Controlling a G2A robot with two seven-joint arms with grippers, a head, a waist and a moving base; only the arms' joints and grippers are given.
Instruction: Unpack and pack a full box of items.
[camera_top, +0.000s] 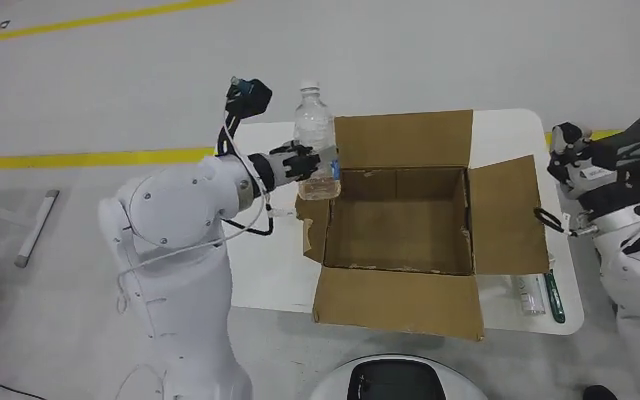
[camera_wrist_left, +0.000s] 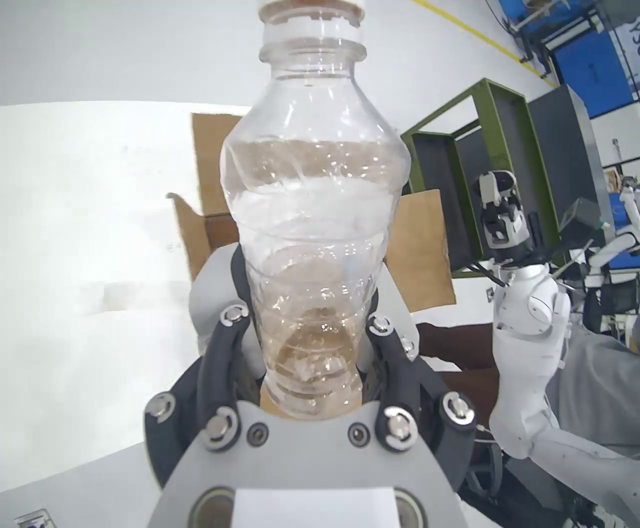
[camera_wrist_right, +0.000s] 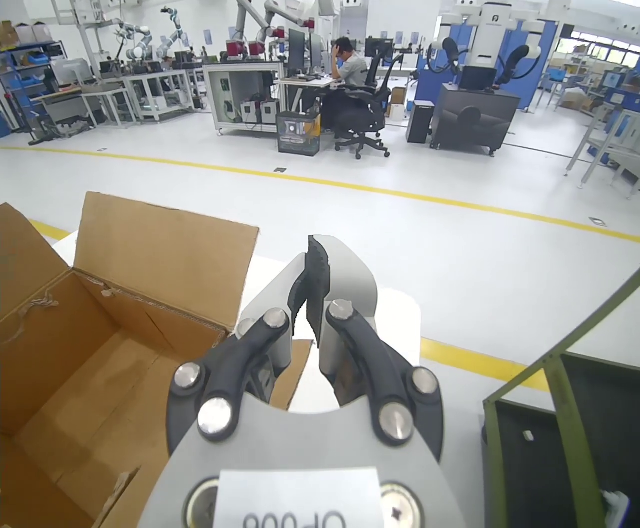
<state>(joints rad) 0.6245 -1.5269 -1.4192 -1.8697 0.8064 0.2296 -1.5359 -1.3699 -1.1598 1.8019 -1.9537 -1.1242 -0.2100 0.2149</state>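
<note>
The left gripper is clamping a clear bottle low down — upright, just beside the box, at its left flap; the wrist view is showing liquid inside; the right gripper is hanging pinched together on nothing past the right flap; from above — possibly a second bottle lying on the table.

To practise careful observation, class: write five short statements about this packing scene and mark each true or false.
1. The left hand grips a clear bottle. True.
2. That bottle lies flat inside the cardboard box. False: it is held upright at the box's edge.
3. The right hand is shut and empty. True.
4. The box's flaps are folded closed. False: they stand open.
5. A second bottle lies on the table beside the box. True.
</note>
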